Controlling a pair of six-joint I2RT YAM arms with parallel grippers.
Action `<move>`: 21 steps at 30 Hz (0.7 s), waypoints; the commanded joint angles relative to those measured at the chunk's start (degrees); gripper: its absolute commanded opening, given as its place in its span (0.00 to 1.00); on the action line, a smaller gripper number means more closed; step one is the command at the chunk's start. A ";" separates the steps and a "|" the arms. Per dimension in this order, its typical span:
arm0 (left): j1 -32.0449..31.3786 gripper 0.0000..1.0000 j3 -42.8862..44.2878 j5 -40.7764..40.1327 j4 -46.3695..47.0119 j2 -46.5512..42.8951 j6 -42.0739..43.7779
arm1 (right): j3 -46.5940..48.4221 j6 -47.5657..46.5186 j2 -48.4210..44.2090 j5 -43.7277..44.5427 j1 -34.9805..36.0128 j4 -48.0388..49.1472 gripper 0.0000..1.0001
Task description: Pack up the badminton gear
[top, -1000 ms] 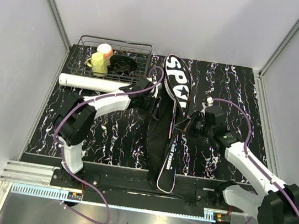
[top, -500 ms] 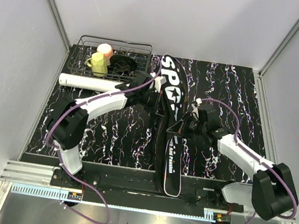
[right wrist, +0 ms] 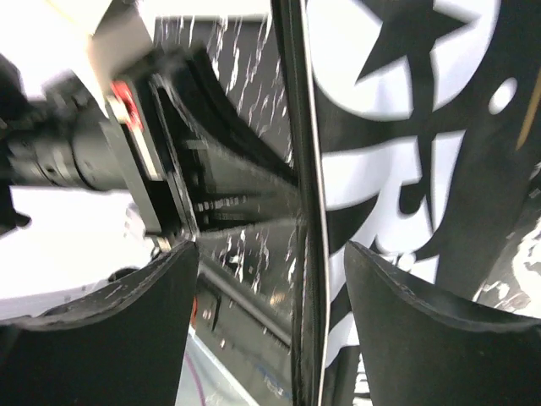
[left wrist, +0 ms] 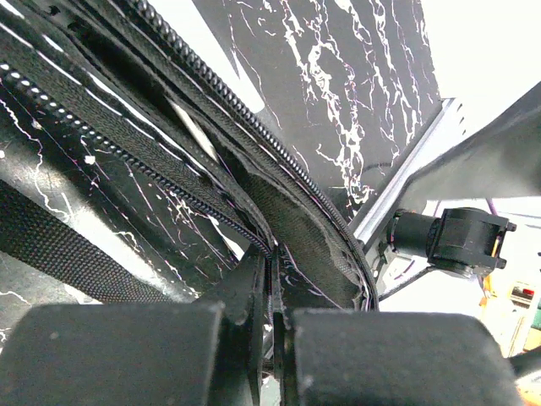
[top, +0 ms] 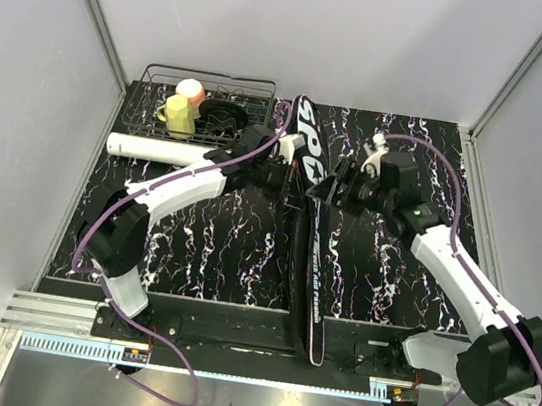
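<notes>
2 pincers met at the SPORT bag (top: 310, 269), which lay on the bench (top: 205, 244).
The left pincer (left wrist: 272, 283) pinched together on the bag's zipper edge; the right pincer (right wrist: 269, 254) stood wide apart, the bag's rim running through its gap.

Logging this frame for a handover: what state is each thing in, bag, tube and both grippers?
Black racket-shaped "SPORT" bag: tipped on its edge, zip open.
Long white tube: lying flat, outside the bag.
Left gripper: jaws shut on the bag's zip edge.
Right gripper: jaws open, astride the bag's edge.
</notes>
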 commanded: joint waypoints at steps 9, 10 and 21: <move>-0.53 0.00 1.90 2.18 3.96 -5.07 -1.40 | 15.64 -12.59 11.41 1.58 -3.04 -4.55 0.55; -0.53 0.00 1.99 2.27 3.96 -5.25 -1.40 | 16.52 -12.69 12.64 1.31 -3.13 -4.37 0.54; -1.14 0.00 4.54 1.92 2.03 -4.37 -0.70 | 20.48 -11.02 16.96 5.17 -2.51 -3.92 0.71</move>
